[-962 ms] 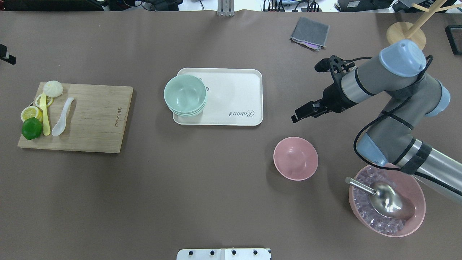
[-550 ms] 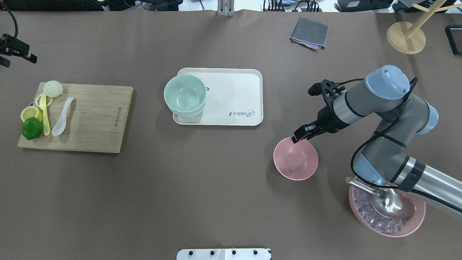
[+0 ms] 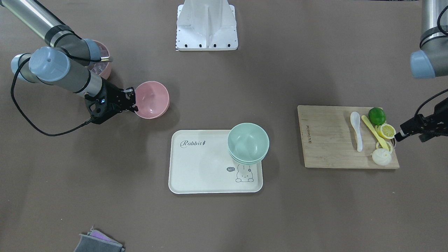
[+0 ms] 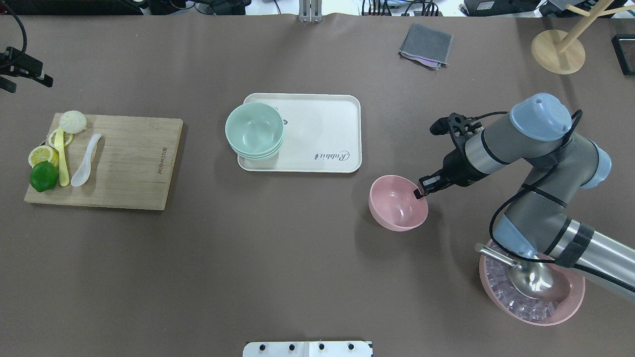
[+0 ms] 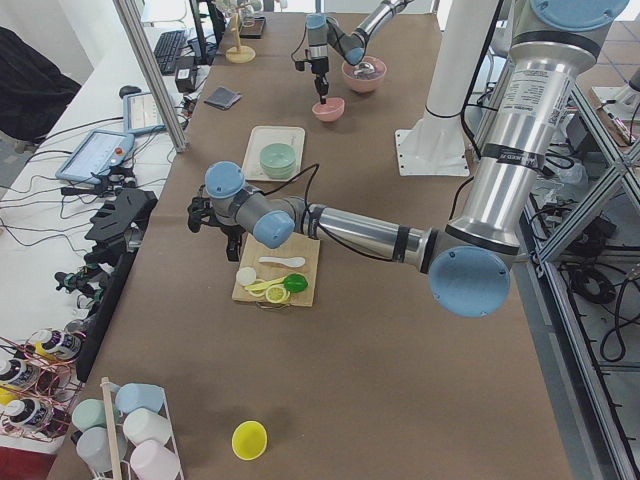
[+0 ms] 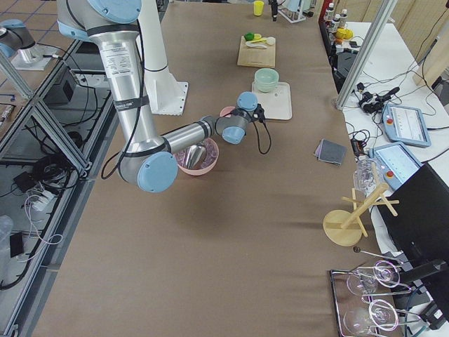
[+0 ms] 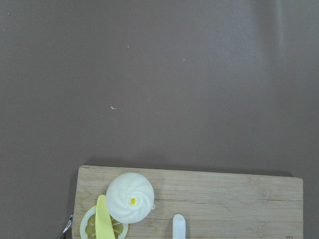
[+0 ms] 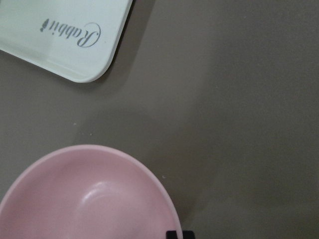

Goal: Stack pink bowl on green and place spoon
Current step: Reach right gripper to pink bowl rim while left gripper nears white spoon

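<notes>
The small pink bowl (image 4: 398, 202) is right of centre, tilted and raised a little off the table. My right gripper (image 4: 418, 193) is shut on its right rim; in the front view it (image 3: 134, 101) pinches the bowl (image 3: 152, 99). The right wrist view shows the bowl's inside (image 8: 94, 199). The green bowl stack (image 4: 254, 130) stands on the left end of the white tray (image 4: 322, 129). The white spoon (image 4: 85, 161) lies on the wooden board (image 4: 129, 163). My left gripper (image 4: 25, 82) hovers open and empty beyond the board's far left corner.
A lime (image 4: 43, 176), lemon slices, a bun (image 4: 73, 121) and a yellow utensil (image 4: 62, 161) lie beside the spoon. The large ribbed pink bowl (image 4: 570, 297) with ice and a metal scoop (image 4: 533, 280) sits under my right arm. A grey cloth (image 4: 426, 45) and wooden stand (image 4: 558, 47) are at the back.
My right gripper came down onto the pink bowl's rim and closed on it. The bowl has shifted up and left and tilted. The left gripper has moved only slightly at the left edge.
</notes>
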Controlling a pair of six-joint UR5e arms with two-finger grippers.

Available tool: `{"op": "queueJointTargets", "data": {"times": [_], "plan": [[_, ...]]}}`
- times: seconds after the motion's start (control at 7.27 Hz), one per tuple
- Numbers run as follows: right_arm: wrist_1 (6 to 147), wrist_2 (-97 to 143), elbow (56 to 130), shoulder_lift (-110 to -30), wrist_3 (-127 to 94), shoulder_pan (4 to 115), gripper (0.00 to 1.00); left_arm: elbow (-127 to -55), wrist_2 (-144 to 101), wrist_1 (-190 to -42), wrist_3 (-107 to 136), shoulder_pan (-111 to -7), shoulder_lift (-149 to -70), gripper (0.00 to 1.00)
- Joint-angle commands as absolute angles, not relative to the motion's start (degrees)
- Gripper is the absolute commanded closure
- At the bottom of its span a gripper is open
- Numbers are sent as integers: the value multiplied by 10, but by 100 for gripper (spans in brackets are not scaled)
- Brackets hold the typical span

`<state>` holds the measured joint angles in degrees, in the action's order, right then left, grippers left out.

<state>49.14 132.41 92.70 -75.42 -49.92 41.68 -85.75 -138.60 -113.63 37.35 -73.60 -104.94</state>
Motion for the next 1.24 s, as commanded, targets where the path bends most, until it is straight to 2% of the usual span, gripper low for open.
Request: {"op": "queueJointTargets", "data": {"times": [0.0,0.28,0.69,0.83,1.1], "plan": [[491,1325,938,-762,-500,417,100,-857,-1386,-1137,374,-736,-1049,3],[492,1346,968,-754,-559,436,100,-860,-1382,-1140,419,-710,-1068,3],[499,1353,968,-722,-618,471,100,-864,-1287,-1139,437,-634,-1072,5],[501,1352,968,-715,-621,476,100,-858,-1260,-1138,431,-616,-1070,8],[544,1350,969,-673,-705,489,100,-858,-1245,-1139,430,-602,-1059,8]]}}
